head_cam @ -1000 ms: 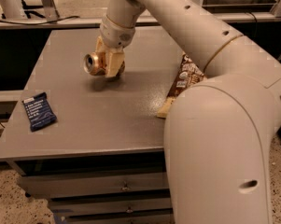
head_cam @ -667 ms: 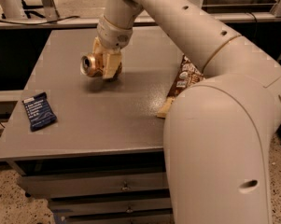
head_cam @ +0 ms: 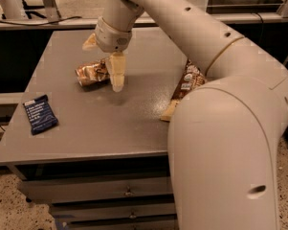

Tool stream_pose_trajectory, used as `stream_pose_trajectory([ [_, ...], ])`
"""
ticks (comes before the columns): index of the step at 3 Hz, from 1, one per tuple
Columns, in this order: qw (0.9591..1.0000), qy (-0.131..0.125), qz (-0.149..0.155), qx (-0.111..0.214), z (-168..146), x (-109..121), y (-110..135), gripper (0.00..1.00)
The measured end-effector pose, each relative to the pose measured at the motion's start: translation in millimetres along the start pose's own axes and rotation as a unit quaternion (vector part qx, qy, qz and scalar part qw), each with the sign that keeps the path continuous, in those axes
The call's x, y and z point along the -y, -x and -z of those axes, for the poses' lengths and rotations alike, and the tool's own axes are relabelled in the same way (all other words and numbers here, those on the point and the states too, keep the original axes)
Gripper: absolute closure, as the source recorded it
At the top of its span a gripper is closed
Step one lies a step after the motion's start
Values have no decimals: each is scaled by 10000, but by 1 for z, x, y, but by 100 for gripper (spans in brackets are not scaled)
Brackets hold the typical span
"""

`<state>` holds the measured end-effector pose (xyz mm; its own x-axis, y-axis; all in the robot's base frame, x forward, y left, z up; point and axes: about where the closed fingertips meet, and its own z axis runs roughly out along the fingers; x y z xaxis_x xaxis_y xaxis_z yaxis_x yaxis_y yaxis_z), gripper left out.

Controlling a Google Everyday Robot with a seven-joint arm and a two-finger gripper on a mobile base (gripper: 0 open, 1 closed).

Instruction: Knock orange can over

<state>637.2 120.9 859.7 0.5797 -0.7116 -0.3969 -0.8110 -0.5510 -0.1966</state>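
Observation:
The orange can (head_cam: 91,74) is a shiny copper-orange drink can lying on its side on the grey table (head_cam: 100,128), left of centre. My gripper (head_cam: 103,65) hangs just above and to the right of it, with its fingers spread open and nothing between them. One cream finger (head_cam: 116,72) points down next to the can's right end, at or just beside it. The other finger (head_cam: 90,42) sticks out to the left, behind the can. My arm reaches in from the lower right.
A dark blue packet (head_cam: 39,114) lies near the table's left front edge. A brown chip bag (head_cam: 188,83) lies at the right, partly hidden by my arm. Drawers (head_cam: 127,191) sit under the table top. A rail and dark shelving stand behind the table.
The gripper was closed around the can, tilting it left. Now the can lies on its side on the table, and the gripper has let go and opened.

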Motion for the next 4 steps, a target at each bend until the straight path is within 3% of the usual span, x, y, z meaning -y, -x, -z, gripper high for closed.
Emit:
stream_pose_trajectory([
  [1,10000,7,10,8,-1,0,1,0],
  [2,9998,-38,-168,109,2,-2,-6,0],
  [3,9974,-212,-631,269,11,-5,-27,0],
  [4,9884,-517,-1290,616,24,-7,-56,0],
])
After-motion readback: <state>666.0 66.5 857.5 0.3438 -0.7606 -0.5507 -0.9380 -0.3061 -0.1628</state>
